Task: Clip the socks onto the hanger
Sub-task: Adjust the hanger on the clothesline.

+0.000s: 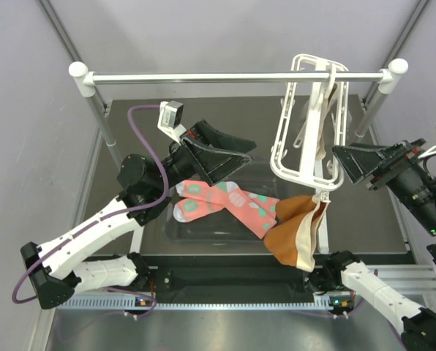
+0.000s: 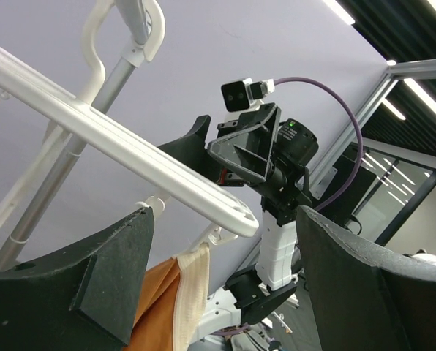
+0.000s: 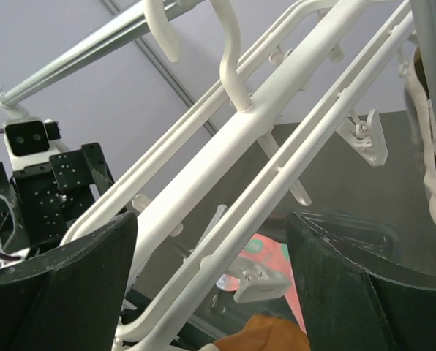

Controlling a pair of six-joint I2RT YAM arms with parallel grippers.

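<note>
Both grippers, left (image 2: 222, 219) and right (image 3: 212, 218), gape wide and hold nothing. Two socks (image 1: 225, 203) lie flat on the dark table (image 1: 350, 227), with grey walls around. Only the top view shows them whole. One white hanger (image 1: 278, 139) hangs on the rail (image 1: 225, 76). One orange cloth (image 1: 287, 230) and one beige cloth (image 1: 309, 248) dangle below it.

table (image 1: 371, 212): dark top | shallow tray (image 1: 162, 231) at centre | socks (image 1: 225, 205) lying flat across the tray
</note>
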